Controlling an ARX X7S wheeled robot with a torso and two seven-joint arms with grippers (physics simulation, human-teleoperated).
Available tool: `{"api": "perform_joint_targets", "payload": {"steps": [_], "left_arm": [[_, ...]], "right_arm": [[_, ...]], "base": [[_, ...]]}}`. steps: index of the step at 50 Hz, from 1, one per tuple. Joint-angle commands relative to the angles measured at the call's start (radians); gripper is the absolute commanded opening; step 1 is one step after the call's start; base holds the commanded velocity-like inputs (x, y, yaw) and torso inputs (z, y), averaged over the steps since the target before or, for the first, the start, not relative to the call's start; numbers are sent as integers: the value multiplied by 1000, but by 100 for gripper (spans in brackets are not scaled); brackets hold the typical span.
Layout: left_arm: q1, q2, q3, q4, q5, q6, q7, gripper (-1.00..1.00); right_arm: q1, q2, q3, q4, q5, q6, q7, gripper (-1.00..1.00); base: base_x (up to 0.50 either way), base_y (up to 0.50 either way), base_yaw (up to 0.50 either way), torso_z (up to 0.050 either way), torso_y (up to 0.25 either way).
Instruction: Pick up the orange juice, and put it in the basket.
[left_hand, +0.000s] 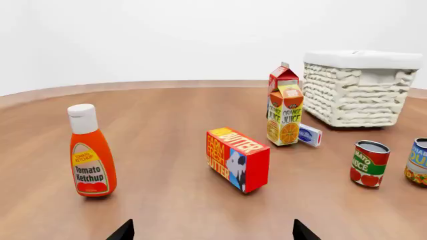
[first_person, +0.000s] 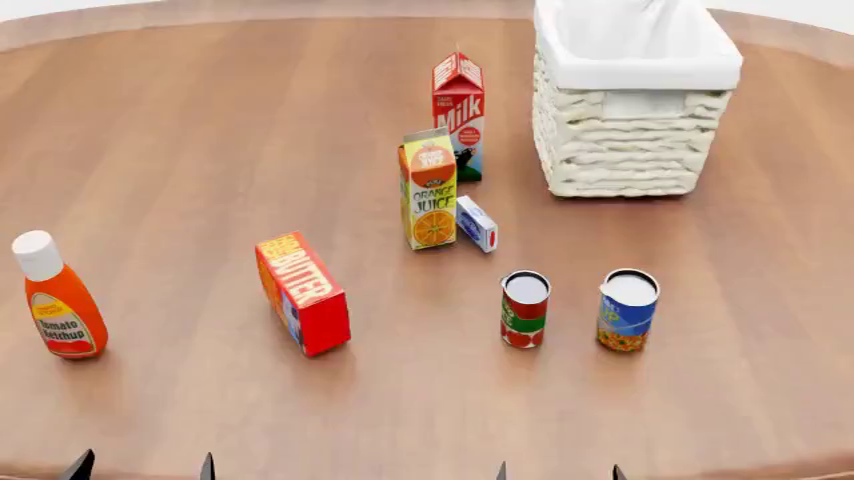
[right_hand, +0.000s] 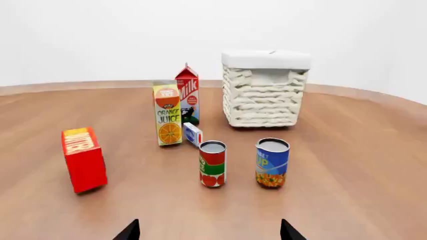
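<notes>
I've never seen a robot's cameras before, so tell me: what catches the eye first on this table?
The big white wicker basket at the table's far right stands out. Left of it, the orange juice carton stands upright before the milk carton, with a red butter box nearer and a ketchup bottle far left.

Blue can (left_hand: 418, 162) cut by edge; milk carton (left_hand: 282, 77) partly hidden behind orange juice (left_hand: 285, 115).
</notes>
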Motion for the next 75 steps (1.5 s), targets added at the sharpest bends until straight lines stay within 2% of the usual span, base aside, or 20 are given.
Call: {"api": "perform_joint_targets", "payload": {"steps": [1,17,75], "left_arm": [[0,-16,18,0,-16,0,-18,100],[-2,-56,65,-1,-56,3,-65,100],[-9,-120,141,-4,-120,12,-139,100]], "right_arm": [[9,22,-29,19,23,-11,29,100],[26,66,-79,5,46,-18,43,100],[39,123,-158,6,114,-36,104,100]], "base": [[0,0,0,0,0],[83,0,0,0,0],[366,0,0,0,0]]}}
